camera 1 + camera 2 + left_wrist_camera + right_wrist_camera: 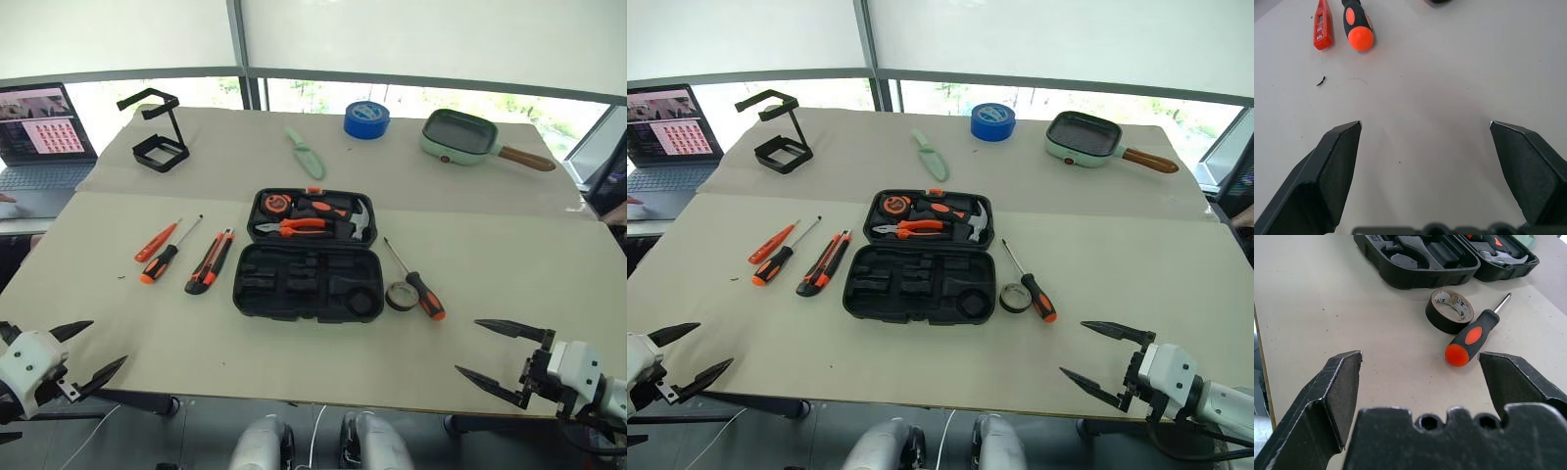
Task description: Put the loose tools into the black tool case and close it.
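Beige table (pixel 294 362), left gripper (pixel 88 351) and right gripper (pixel 490 348) low, jaws spread

— What sits mid-frame?
— The black tool case (pixel 921 257), lying open – pliers and a hammer in its upper half.
— And left of it?
— Two screwdrivers (pixel 774 253) and a utility knife (pixel 823 262), side by side.
— Right?
— A tape ring (pixel 1015 298) touching a third screwdriver (pixel 1031 283).
— The bottom corners?
— The left gripper (pixel 688 355) and right gripper (pixel 1100 359), fingers spread, holding nothing.
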You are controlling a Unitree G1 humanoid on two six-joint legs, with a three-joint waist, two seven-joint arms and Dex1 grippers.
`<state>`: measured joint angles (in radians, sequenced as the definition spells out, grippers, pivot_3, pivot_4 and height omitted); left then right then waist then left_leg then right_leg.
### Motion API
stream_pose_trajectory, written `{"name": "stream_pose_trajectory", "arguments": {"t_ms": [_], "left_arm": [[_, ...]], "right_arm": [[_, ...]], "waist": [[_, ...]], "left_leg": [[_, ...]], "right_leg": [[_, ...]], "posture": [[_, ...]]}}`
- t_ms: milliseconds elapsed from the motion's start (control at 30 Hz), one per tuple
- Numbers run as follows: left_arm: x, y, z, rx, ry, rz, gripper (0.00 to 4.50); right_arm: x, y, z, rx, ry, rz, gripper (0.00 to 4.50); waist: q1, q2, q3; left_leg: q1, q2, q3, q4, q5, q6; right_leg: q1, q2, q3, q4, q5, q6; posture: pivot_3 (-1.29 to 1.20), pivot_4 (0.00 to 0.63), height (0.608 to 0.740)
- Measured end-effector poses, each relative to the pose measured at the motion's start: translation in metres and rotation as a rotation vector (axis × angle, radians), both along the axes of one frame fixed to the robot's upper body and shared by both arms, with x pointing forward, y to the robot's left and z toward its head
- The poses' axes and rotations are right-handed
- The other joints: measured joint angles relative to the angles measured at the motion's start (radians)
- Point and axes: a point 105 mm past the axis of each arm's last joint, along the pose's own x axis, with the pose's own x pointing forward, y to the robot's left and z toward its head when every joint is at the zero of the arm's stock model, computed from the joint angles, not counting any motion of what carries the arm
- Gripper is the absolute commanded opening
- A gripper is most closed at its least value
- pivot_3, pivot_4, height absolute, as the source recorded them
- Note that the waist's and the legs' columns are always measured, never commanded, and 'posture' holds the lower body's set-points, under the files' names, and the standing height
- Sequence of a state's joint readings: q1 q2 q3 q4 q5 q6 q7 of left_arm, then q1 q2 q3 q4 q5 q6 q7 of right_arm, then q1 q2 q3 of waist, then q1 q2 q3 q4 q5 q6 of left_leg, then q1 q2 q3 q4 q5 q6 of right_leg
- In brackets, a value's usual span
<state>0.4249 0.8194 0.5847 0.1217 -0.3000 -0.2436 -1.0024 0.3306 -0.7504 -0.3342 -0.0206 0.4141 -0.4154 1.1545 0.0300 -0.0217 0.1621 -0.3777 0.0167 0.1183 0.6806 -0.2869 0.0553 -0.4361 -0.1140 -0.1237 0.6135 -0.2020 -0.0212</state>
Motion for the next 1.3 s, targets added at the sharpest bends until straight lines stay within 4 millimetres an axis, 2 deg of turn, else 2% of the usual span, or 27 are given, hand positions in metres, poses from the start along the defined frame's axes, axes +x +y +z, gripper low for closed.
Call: {"name": "stream_pose_trajectory", "arguments": {"t_ms": [67, 167, 267, 333, 400, 467, 567, 667, 733, 833, 933, 1100, 1200, 1300], "left_arm": [[0.000, 0.000, 0.000, 0.000, 0.000, 0.001, 4.50], [0.006, -0.003, -0.004, -0.176, -0.063, 0.144, 4.50], [-0.002, 0.015, -0.011, -0.346, -0.081, 0.363, 4.50], [-0.011, 0.030, -0.009, -0.400, -0.093, 0.471, 4.50], [-0.021, 0.046, -0.007, -0.437, -0.108, 0.582, 4.50], [-0.025, 0.053, -0.007, -0.476, -0.105, 0.654, 4.50], [-0.023, 0.051, -0.008, -0.550, -0.066, 0.694, 4.50], [-0.008, 0.047, -0.006, -0.578, 0.006, 0.703, 4.50], [0.017, 0.041, 0.009, -0.582, 0.031, 0.659, 4.50], [0.066, 0.026, 0.042, -0.568, 0.030, 0.547, 4.50], [0.106, 0.010, 0.054, -0.515, 0.086, 0.471, 4.50], [0.143, -0.009, 0.037, -0.471, 0.196, 0.447, 4.50], [0.155, -0.019, 0.031, -0.460, 0.237, 0.424, 4.50], [0.163, -0.029, 0.027, -0.419, 0.270, 0.386, 3.77]], "right_arm": [[0.000, 0.000, 0.000, 0.000, 0.000, 0.000, 4.40], [0.017, 0.018, 0.009, 0.097, -0.076, 0.018, 4.40], [0.035, 0.049, 0.042, 0.317, -0.149, 0.048, 4.40], [0.037, 0.064, 0.058, 0.402, -0.196, 0.068, 4.40], [0.036, 0.083, 0.065, 0.462, -0.212, 0.098, 4.40], [0.038, 0.095, 0.070, 0.509, -0.223, 0.114, 4.40], [0.042, 0.102, 0.078, 0.522, -0.248, 0.123, 4.40], [0.045, 0.104, 0.081, 0.510, -0.260, 0.129, 4.40], [0.046, 0.106, 0.081, 0.485, -0.262, 0.141, 4.40], [0.046, 0.109, 0.077, 0.457, -0.241, 0.172, 4.40], [0.046, 0.112, 0.075, 0.435, -0.233, 0.200, 4.40], [0.046, 0.111, 0.075, 0.406, -0.232, 0.216, 4.40], [0.047, 0.111, 0.076, 0.401, -0.235, 0.215, 4.40], [0.047, 0.109, 0.076, 0.391, -0.238, 0.204, 4.50]], "waist": [[0.000, 0.000, 0.000], [-0.008, 0.000, 0.000], [-0.022, -0.001, 0.001], [-0.020, -0.002, 0.000], [-0.014, -0.002, 0.000], [-0.007, -0.002, 0.001], [0.000, -0.002, 0.001], [0.009, -0.004, 0.000], [0.014, -0.004, -0.001], [0.016, -0.005, -0.001], [0.004, -0.003, 0.000], [-0.022, -0.004, 0.000], [-0.025, -0.004, 0.000], [-0.024, -0.004, 0.000]], "left_leg": [[0.000, 0.000, 0.000, 0.000, 0.000, 0.000], [0.003, 0.000, 0.000, 0.000, 0.000, 0.000], [0.005, 0.001, 0.000, 0.000, 0.001, -0.002], [0.005, 0.002, -0.001, 0.000, 0.001, -0.002], [0.004, 0.002, -0.001, 0.000, 0.001, -0.003], [0.004, 0.001, -0.001, 0.001, 0.001, -0.002], [0.004, -0.001, -0.001, 0.002, 0.000, -0.001], [0.004, -0.001, -0.002, 0.003, 0.000, -0.002], [0.004, -0.001, -0.002, 0.003, 0.001, -0.003], [0.004, -0.001, -0.002, 0.003, 0.002, -0.005], [0.005, -0.003, 0.001, 0.002, 0.006, -0.009], [0.006, -0.003, 0.004, 0.002, 0.008, -0.003], [0.005, -0.003, 0.004, 0.002, 0.008, -0.004], [0.004, -0.003, 0.005, 0.003, 0.008, -0.004]], "right_leg": [[0.000, 0.000, 0.000, 0.000, 0.000, 0.000], [0.003, 0.000, 0.001, 0.000, 0.001, 0.001], [0.003, 0.000, 0.001, 0.003, 0.001, 0.001], [0.002, 0.001, 0.000, 0.003, 0.000, 0.001], [0.002, 0.001, 0.000, 0.003, 0.000, 0.000], [0.002, 0.000, 0.000, 0.003, 0.000, 0.000], [0.001, -0.001, 0.000, 0.001, 0.001, 0.002], [0.001, 0.000, 0.000, 0.001, 0.002, 0.002], [0.001, 0.000, -0.001, 0.002, 0.002, 0.002], [0.005, 0.002, 0.000, 0.003, 0.002, 0.001], [0.005, 0.006, 0.001, 0.004, 0.002, 0.001], [0.005, 0.008, 0.001, 0.005, 0.004, -0.002], [0.003, 0.008, 0.001, 0.006, 0.006, -0.006], [0.001, 0.008, 0.002, 0.010, 0.005, -0.007]], "posture": [[0.00, 0.150, 0.740], [0.00, 0.150, 0.740], [0.00, 0.150, 0.740], [0.00, 0.150, 0.740], [0.00, 0.150, 0.740], [0.00, 0.150, 0.740], [0.00, 0.150, 0.740], [0.00, 0.150, 0.740], [0.00, 0.150, 0.740], [0.00, 0.150, 0.740], [0.00, 0.150, 0.740], [0.00, 0.150, 0.740], [0.00, 0.150, 0.740], [0.00, 0.150, 0.740]]}}
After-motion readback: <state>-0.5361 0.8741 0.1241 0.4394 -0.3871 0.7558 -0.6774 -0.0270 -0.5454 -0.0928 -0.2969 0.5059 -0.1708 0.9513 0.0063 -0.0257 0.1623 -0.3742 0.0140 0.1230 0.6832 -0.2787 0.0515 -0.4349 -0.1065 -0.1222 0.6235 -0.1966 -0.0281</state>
